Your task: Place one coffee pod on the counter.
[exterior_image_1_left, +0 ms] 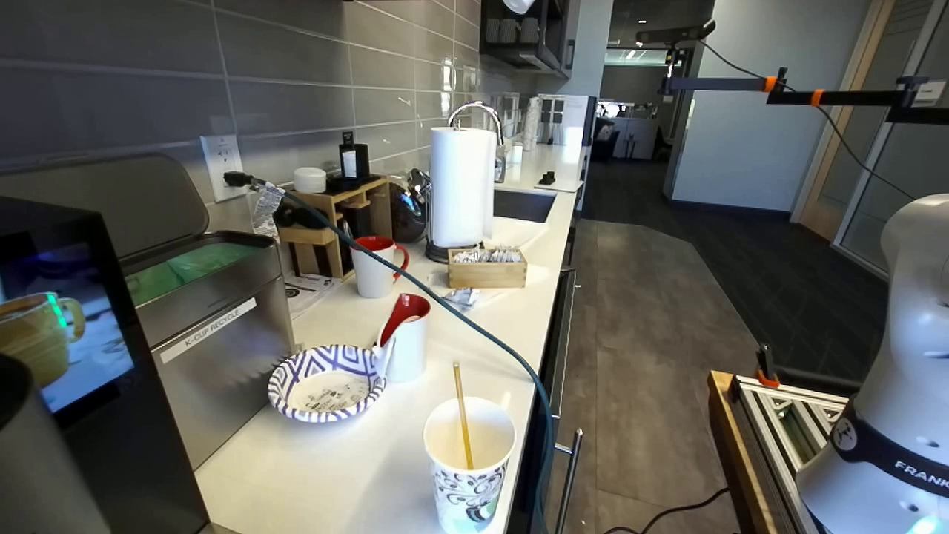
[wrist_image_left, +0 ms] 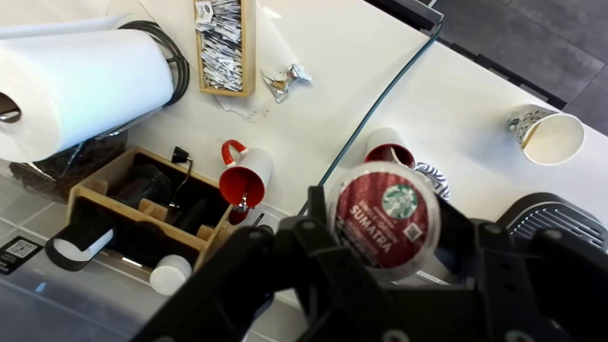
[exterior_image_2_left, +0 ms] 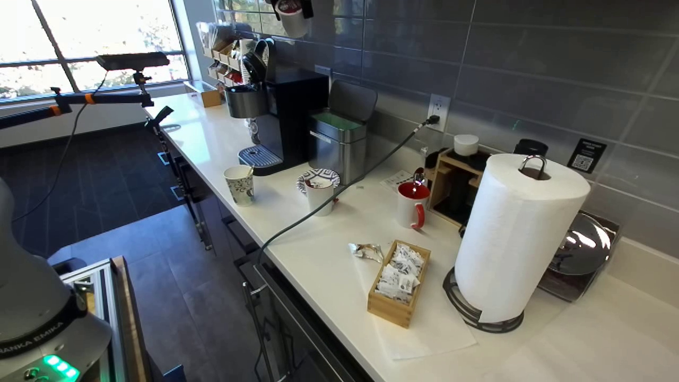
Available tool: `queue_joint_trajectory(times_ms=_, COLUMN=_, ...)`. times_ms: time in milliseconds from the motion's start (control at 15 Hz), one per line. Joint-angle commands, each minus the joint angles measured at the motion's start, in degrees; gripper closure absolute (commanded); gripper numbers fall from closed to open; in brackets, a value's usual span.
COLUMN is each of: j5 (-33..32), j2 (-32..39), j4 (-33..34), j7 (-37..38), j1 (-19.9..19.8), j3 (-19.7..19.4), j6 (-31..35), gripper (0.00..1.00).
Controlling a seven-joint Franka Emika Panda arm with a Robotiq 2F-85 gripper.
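In the wrist view my gripper (wrist_image_left: 378,213) is shut on a coffee pod (wrist_image_left: 375,223) with a red Sumatra lid that faces the camera. The pod sits between the two black fingers. In an exterior view the pod (exterior_image_2_left: 293,22) and the fingertips (exterior_image_2_left: 290,6) show at the top edge, high above the counter (exterior_image_2_left: 318,270). In an exterior view a white rounded thing (exterior_image_1_left: 519,4) at the top edge looks like the pod's base. The white counter also shows in an exterior view (exterior_image_1_left: 356,475) and in the wrist view (wrist_image_left: 451,85). Most of the arm is out of view.
A cable (exterior_image_1_left: 474,322) crosses over the counter from the wall outlet. On the counter stand two mugs (exterior_image_2_left: 411,207) (exterior_image_2_left: 320,196), a patterned bowl (exterior_image_1_left: 326,382), a paper cup (exterior_image_1_left: 471,467), a packet box (exterior_image_2_left: 398,284), paper towels (exterior_image_2_left: 517,239), a recycling bin (exterior_image_2_left: 339,148) and a coffee machine (exterior_image_2_left: 297,116).
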Motion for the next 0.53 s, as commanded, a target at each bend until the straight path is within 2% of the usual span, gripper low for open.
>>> queue_joint_trajectory(times_ms=0, j5=-0.6, j2=-1.7, j4=-9.0, j7=1.3, j1=1.7, j3=2.5, j6=3.2, gripper=0.74)
queue_joint_trajectory(times_ms=67, j5=-0.2, j2=-1.8, j4=-11.3, j7=1.7, j1=0.0, j3=4.9, j6=3.8, gripper=0.74)
queue_joint_trajectory(times_ms=467, j5=1.3, j2=-2.7, j4=-25.0, j7=6.2, j1=-0.1, j3=8.3, j6=7.5, gripper=0.74)
